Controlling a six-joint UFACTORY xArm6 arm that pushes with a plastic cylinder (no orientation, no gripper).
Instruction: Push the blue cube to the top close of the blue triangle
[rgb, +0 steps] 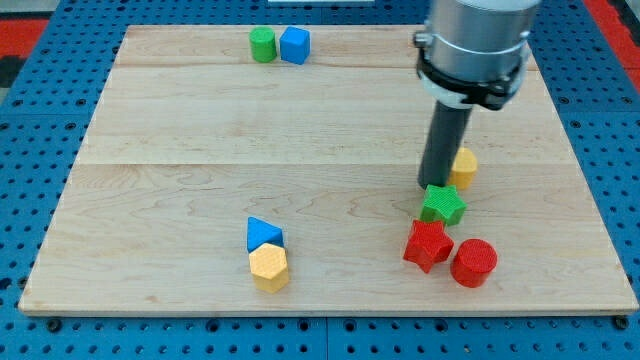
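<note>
The blue cube (295, 45) sits near the view's top edge of the wooden board, touching a green cylinder (263, 45) on its left. The blue triangle (263, 233) lies low on the board, left of centre, with a yellow hexagon (269, 267) touching it just below. My tip (436, 186) is at the view's right, far from both blue blocks, right at the top edge of a green star (443, 205).
A yellow block (464, 166) sits just right of the rod, partly hidden by it. A red star (428, 244) and a red cylinder (473, 263) lie below the green star. The board (200, 130) ends on all sides at blue pegboard.
</note>
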